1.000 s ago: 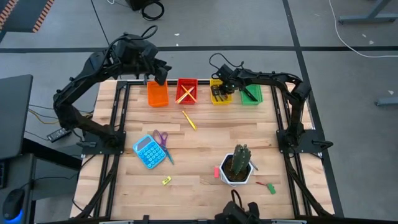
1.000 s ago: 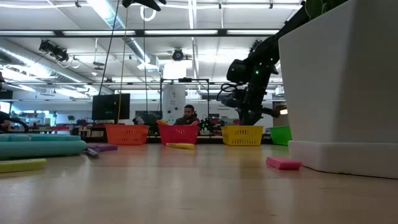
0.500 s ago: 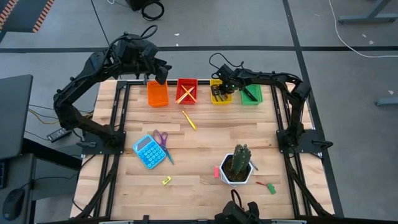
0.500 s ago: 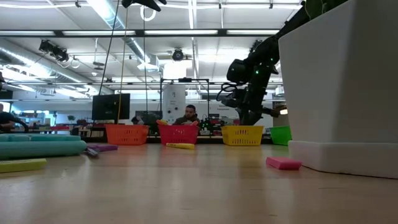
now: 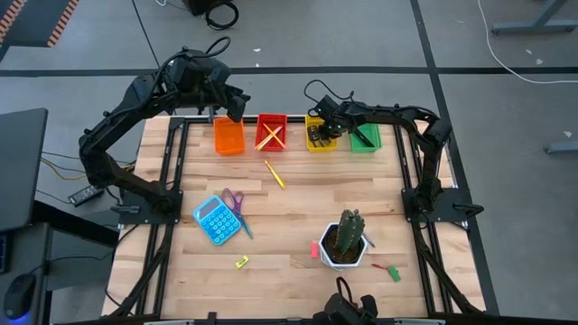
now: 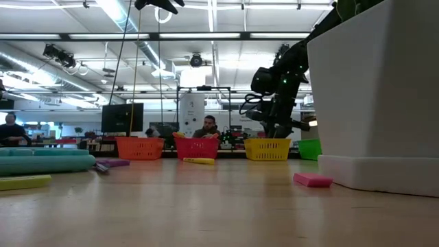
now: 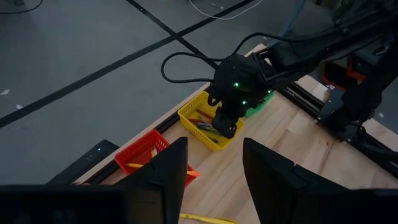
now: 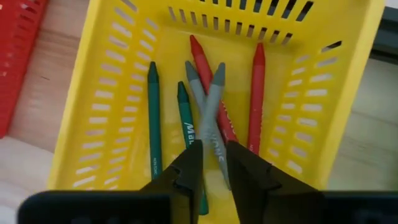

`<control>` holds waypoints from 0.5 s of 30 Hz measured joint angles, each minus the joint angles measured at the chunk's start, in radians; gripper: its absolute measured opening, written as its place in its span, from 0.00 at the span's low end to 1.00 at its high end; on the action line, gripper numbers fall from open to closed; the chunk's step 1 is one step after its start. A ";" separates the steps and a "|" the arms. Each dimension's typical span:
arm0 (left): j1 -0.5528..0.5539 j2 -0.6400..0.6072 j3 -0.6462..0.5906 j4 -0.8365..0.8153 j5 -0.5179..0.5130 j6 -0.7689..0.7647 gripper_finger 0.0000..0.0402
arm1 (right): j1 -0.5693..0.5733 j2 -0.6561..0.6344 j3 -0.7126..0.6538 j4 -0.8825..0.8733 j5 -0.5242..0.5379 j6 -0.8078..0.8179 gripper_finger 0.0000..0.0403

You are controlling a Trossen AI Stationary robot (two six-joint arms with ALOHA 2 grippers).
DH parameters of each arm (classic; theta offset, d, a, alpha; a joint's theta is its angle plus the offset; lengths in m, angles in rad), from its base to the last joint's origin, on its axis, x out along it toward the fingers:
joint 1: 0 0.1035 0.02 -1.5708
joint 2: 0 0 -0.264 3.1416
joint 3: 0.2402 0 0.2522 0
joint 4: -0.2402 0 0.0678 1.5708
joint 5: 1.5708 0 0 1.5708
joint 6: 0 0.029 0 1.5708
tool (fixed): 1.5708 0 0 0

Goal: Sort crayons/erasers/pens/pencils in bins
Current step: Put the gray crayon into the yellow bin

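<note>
Four bins along the far edge: orange bin [image 5: 228,136], red bin [image 5: 271,132] with crossed pencils [image 5: 267,137], yellow bin [image 8: 93,118], green bin [image 5: 365,137]. On the near boards, a blue calculator [image 5: 214,219], scissors [image 5: 234,200], a cactus pot [image 5: 343,244].

Right gripper [image 8: 212,163] directly above the yellow bin, fingers narrowly parted, holding nothing; six crayons [image 8: 211,121] lying inside, two grey ones crossed. Left gripper [image 7: 214,171] above the orange bin, open, empty.
</note>
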 joint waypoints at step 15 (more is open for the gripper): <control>0.000 0.000 0.000 0.000 0.000 -0.028 0.34 | 0.011 -0.187 -0.001 -0.095 -0.041 -0.057 0.31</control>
